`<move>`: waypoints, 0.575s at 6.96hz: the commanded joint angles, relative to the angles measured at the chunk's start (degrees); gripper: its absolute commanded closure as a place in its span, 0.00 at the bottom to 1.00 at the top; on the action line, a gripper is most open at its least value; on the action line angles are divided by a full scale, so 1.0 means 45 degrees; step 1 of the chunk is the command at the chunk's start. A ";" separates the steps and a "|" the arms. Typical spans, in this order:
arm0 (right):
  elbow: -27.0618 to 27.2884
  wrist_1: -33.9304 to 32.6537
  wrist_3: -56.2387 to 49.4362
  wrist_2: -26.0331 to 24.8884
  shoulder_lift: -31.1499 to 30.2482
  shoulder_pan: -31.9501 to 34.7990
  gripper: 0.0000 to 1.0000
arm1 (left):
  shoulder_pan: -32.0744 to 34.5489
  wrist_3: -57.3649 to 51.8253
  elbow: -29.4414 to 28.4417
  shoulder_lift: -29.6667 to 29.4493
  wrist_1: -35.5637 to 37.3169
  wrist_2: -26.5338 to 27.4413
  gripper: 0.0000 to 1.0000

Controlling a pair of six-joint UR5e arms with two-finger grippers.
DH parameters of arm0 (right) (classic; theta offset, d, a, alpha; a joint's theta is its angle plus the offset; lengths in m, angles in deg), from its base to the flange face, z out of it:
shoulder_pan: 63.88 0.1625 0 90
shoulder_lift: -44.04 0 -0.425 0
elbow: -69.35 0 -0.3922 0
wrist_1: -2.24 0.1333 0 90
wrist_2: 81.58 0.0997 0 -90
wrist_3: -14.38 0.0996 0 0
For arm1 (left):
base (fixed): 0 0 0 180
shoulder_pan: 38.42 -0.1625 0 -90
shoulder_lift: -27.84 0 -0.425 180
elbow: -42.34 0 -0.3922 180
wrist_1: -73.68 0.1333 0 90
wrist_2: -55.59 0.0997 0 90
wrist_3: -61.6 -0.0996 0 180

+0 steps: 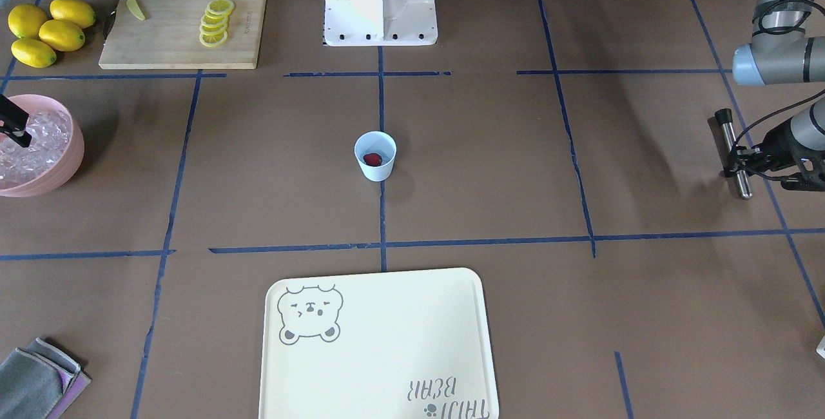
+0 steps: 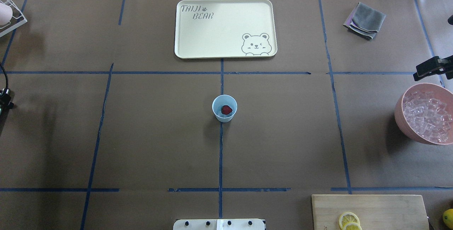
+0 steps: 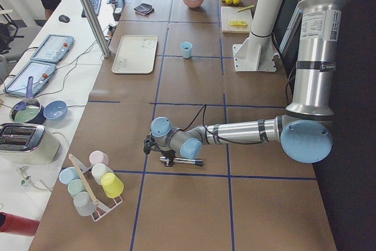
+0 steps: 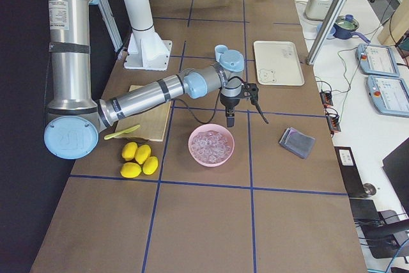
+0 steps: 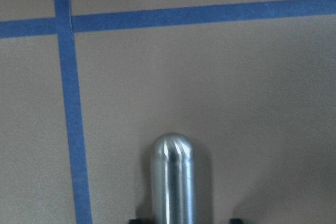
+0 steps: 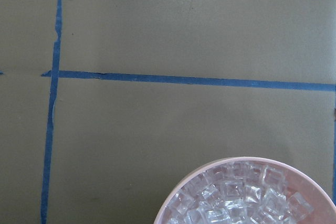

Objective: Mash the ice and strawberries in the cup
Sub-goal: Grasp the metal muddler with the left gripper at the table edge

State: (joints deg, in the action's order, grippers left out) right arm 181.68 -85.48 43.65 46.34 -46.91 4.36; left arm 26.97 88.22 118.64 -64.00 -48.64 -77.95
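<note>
One strawberry [image 1: 372,159] is seen in the lone cup [image 1: 375,173] mid-table, with ice [image 1: 29,148] piled in one pink bowl [image 1: 72,160]. Four lemons [image 1: 59,33] are counted. "TAIJI BEAR" is printed on the tray [image 1: 387,341]. One steel rod [image 1: 728,135] is between the closing jaws of the left gripper [image 1: 736,164]. The right gripper [image 1: 19,135] jaws are wide open.

Smooth plastic cup [image 1: 376,171], glossy strawberry [image 1: 372,159], glassy clear ice [image 6: 236,198], polished metal rod [image 5: 172,177], matt, perhaps paper, table cover [image 1: 515,167]

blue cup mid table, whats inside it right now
One red strawberry lies at the bottom of the cup. The cup floor beneath the berry is covered, and anything clear beside it is too small to tell.
</note>
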 commanded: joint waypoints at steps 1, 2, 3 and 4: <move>-0.0079 0.0000 0.0000 -0.0007 0.0036 -0.0008 0.00 | 0.0019 0.0100 0.0485 -0.0698 0.0091 -0.1626 1.00; -0.0080 0.0000 0.0000 -0.0007 0.0036 -0.0008 0.00 | 0.0000 0.0410 0.1145 -0.1553 0.0575 -0.1767 1.00; -0.0080 0.0000 0.0000 -0.0007 0.0036 -0.0008 0.00 | -0.0406 0.0510 0.1983 -0.2625 0.0889 -0.1923 1.00; -0.0080 0.0019 -0.0020 -0.0007 0.0055 -0.0008 0.00 | -0.1764 0.1091 0.3229 -0.2984 0.1085 -0.1886 1.00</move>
State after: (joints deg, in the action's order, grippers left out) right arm 181.33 -85.46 43.63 46.30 -46.73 4.33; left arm 24.24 90.85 127.40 -74.28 -45.08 -86.14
